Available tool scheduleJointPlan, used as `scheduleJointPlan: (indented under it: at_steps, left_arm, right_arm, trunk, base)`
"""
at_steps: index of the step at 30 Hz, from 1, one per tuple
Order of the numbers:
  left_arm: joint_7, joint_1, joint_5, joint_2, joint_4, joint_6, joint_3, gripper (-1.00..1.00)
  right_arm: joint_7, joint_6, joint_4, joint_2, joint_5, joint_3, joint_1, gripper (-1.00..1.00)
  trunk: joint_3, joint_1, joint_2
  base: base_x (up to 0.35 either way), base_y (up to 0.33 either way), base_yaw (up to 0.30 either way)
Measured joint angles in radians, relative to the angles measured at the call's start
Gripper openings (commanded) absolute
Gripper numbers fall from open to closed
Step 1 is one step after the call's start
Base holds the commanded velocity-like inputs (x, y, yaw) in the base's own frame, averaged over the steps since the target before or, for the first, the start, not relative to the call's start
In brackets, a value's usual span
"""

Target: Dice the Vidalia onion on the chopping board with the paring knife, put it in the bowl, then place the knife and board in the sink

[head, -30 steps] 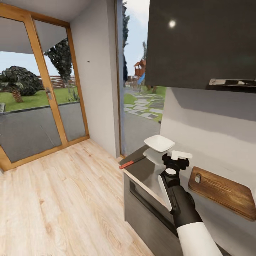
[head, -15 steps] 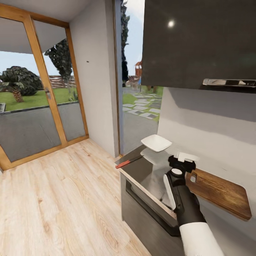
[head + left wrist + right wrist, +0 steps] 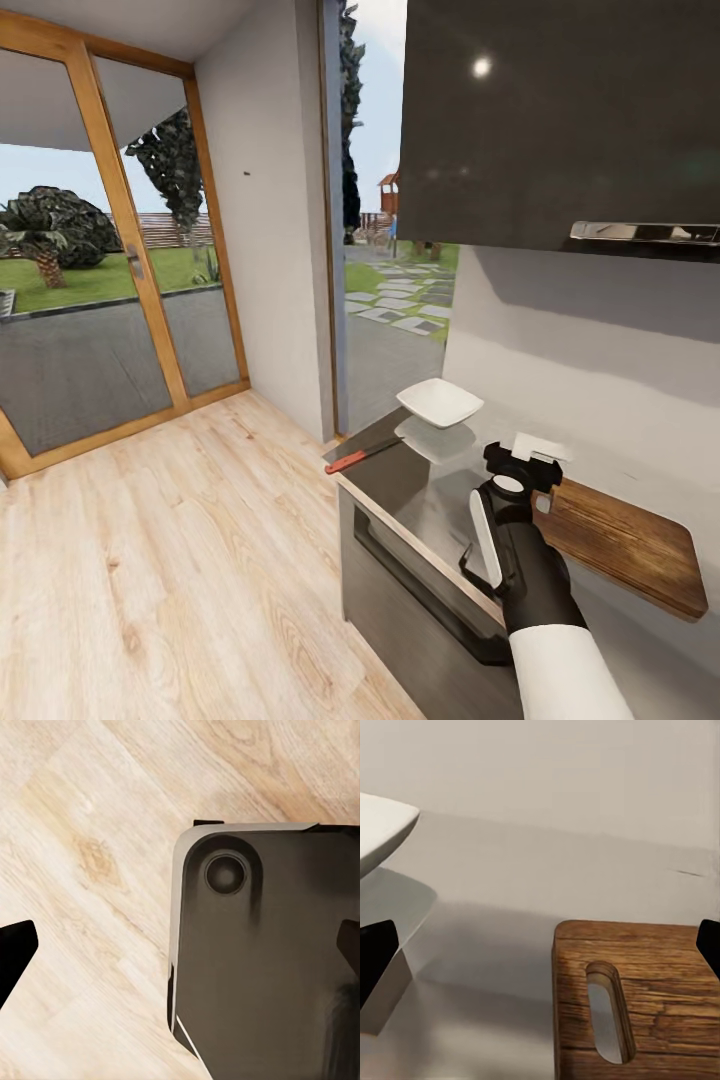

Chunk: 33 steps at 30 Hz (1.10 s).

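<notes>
The brown chopping board (image 3: pixel 625 545) lies on the grey countertop (image 3: pixel 420 495) against the wall, its handle hole toward my right gripper (image 3: pixel 522 462). In the right wrist view that gripper (image 3: pixel 540 952) is open, hovering just before the board's (image 3: pixel 660 1020) slotted end with nothing between its fingers. The white bowl (image 3: pixel 440 402) sits at the counter's far end, its rim (image 3: pixel 379 829) beside the gripper. The red-handled paring knife (image 3: pixel 362 452) lies near the counter's corner. My left gripper (image 3: pixel 180 952) hangs open over the floor. The sink and the Vidalia onion are out of view.
A dark wall cabinet (image 3: pixel 560 120) hangs above the counter, and a dark drawer front (image 3: pixel 420 590) sits below it. Light wood floor (image 3: pixel 180 560) stretches left toward glass doors (image 3: pixel 100 280). My dark base (image 3: pixel 262 967) lies beneath the left gripper.
The view shifted slightly a second ago. Since then my right gripper has moved right along the counter, away from the bowl and up to the board's handle end. Bowl, knife and board stay put.
</notes>
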Motion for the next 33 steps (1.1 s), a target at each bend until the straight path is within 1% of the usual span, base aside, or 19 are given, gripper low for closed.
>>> scheduleJointPlan:
  at_steps: [3, 12, 24, 29, 31, 33]
  left_arm:
    - [0.0, 0.0, 0.0, 0.0, 0.0, 0.0, 0.0, 1.0]
    - [0.0, 0.0, 0.001, 0.0, 0.0, 0.0, 0.0, 1.0]
    - [0.0, 0.0, 0.001, 0.0, 0.001, 0.001, 0.0, 1.0]
    - [0.0, 0.0, 0.0, 0.0, 0.001, 0.0, 0.0, 1.0]
    - [0.0, 0.0, 0.001, 0.0, 0.001, 0.0, 0.0, 1.0]
    - [0.0, 0.0, 0.0, 0.0, 0.001, 0.0, 0.0, 1.0]
  right_arm:
    - [0.0, 0.0, 0.001, 0.0, -0.001, 0.0, 0.001, 1.0]
    - [-0.001, 0.0, 0.051, 0.0, -0.001, -0.006, 0.0, 1.0]
    - [0.0, 0.0, 0.054, 0.0, -0.001, -0.007, 0.0, 1.0]
    - [0.001, 0.0, 0.069, 0.0, -0.012, -0.007, 0.0, 1.0]
    - [0.009, 0.001, 0.087, 0.0, -0.019, -0.008, 0.0, 1.0]
    - [0.032, 0.003, 0.096, 0.0, -0.027, -0.008, 0.0, 1.0]
  trunk:
    - [0.0, 0.0, 0.0]
    - [0.0, 0.0, 0.0]
    - [0.0, 0.0, 0.0]
    - [0.0, 0.0, 0.0]
    - [0.0, 0.0, 0.0]
    - [0.0, 0.0, 0.0]
  base:
    - [0.0, 0.0, 0.0]
    - [0.0, 0.0, 0.0]
    - [0.0, 0.0, 0.0]
    - [0.0, 0.0, 0.0]
    - [0.0, 0.0, 0.0]
    - [0.0, 0.0, 0.0]
